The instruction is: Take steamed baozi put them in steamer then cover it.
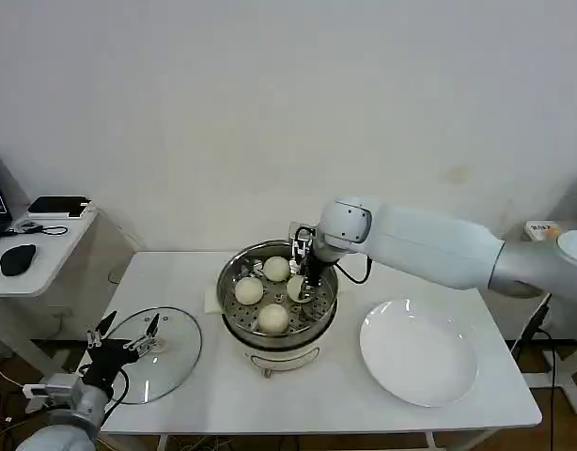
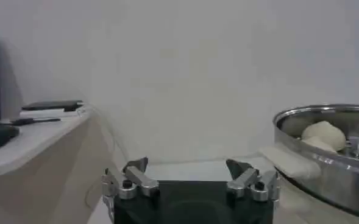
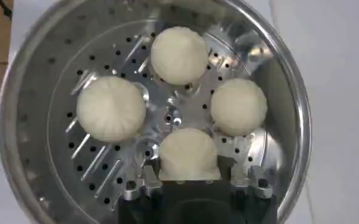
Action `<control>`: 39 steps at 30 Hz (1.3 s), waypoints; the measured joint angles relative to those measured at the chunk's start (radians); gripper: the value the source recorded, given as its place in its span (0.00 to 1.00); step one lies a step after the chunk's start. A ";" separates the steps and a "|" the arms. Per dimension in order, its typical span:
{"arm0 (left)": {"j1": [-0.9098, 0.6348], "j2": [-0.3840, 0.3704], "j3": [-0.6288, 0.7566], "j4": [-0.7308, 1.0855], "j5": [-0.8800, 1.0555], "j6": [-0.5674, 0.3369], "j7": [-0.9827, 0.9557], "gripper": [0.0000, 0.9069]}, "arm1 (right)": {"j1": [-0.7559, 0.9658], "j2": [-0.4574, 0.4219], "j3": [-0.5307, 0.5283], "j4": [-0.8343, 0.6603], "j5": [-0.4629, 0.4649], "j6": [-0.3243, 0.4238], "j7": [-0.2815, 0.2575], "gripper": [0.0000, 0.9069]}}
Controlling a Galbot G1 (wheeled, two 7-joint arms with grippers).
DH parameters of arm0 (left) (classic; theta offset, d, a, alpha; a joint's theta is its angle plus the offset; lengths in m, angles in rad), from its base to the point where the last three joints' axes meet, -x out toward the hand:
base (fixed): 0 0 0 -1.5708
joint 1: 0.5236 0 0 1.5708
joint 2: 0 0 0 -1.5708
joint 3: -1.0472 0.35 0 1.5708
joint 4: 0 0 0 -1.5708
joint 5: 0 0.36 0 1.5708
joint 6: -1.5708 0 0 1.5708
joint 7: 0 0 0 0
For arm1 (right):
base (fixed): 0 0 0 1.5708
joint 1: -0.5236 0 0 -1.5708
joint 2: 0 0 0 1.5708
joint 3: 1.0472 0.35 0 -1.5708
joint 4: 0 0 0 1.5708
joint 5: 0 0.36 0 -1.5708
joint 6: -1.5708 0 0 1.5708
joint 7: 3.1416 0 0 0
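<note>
Right gripper (image 3: 190, 182) down inside the steamer (image 1: 234, 319), fingers spread either side of the fourth baozi (image 3: 189, 153), which sits on the perforated tray (image 3: 63, 164). Whether the pads touch the bun or stand just clear: cannot tell. Looks like the placing of the last bun, at or near release.

Around it on the tray, three more steamed baozi: one across the middle (image 3: 179, 55), one to one side (image 3: 111, 108), one to the other (image 3: 239, 106). Close together round the tray's centre, but apart. From the head view, all four inside the stainless pot, the right gripper (image 1: 303, 279) reaching in over the far rim.

White plate (image 1: 418, 352) on the robot's right of the steamer, nothing on it. So the loading step looks finished; covering remains.

Left gripper (image 1: 129, 331) raised at the table's left edge, fingers apart and holding nothing, hovering at the near-left side of the glass lid (image 1: 176, 362), which lies flat on the white table (image 1: 345, 404), beside the steamer and not on it. From the left wrist, left gripper (image 2: 191, 176) wide open, steamer rim (image 2: 325, 115) off to one side.

Next, probably: lift the right gripper straight up and clear of the pot, without dragging the bun. Then grasp the lid by its centre knob, carry it level, and set it down centred on the rim.
</note>
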 measured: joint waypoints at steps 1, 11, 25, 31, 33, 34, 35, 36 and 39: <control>0.000 0.000 0.000 0.001 0.000 0.000 0.000 1.00 | -0.002 0.001 0.002 -0.002 -0.004 0.000 -0.001 0.71; -0.001 0.001 0.000 0.003 0.001 0.000 0.000 1.00 | -0.013 0.004 0.009 -0.015 -0.036 0.005 -0.007 0.72; -0.002 0.001 0.000 0.003 0.000 0.000 0.000 1.00 | -0.025 -0.021 0.043 -0.002 -0.064 0.034 0.000 1.00; -0.002 0.003 -0.002 0.012 0.000 -0.001 0.001 1.00 | -0.033 -0.042 0.076 0.025 -0.061 0.048 0.029 1.00; -0.002 0.002 -0.001 0.015 0.000 -0.001 0.001 1.00 | -0.034 -0.053 0.088 0.040 -0.056 0.048 0.041 1.00; -0.003 0.001 0.000 0.016 0.000 -0.001 0.001 1.00 | -0.035 -0.061 0.095 0.049 -0.053 0.050 0.050 1.00; -0.003 0.000 0.000 0.017 0.000 -0.002 0.001 1.00 | -0.038 -0.068 0.101 0.059 -0.050 0.051 0.059 1.00; -0.004 -0.002 0.001 0.019 0.000 -0.002 0.001 1.00 | -0.040 -0.075 0.106 0.069 -0.045 0.051 0.068 1.00; -0.005 -0.004 0.003 0.024 0.001 -0.002 0.001 1.00 | -0.049 -0.101 0.126 0.103 -0.031 0.057 0.102 1.00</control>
